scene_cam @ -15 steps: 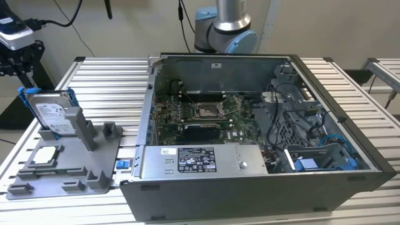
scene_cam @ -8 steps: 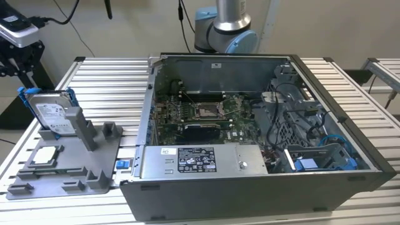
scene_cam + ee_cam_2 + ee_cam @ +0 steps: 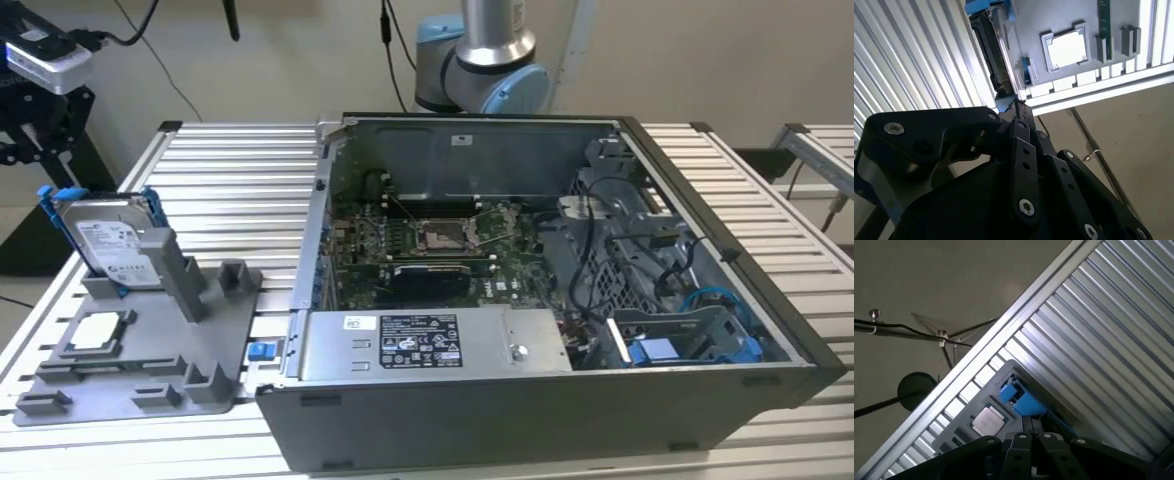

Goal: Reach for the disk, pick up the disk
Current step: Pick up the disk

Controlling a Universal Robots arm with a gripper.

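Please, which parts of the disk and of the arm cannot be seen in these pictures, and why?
- The disk, exterior view: its lower part is hidden behind the grey holder.
- The disk, second wrist view: it is seen edge-on, so its label is hidden, and the gripper covers its near end.
- The arm, exterior view: cut off by the top edge.
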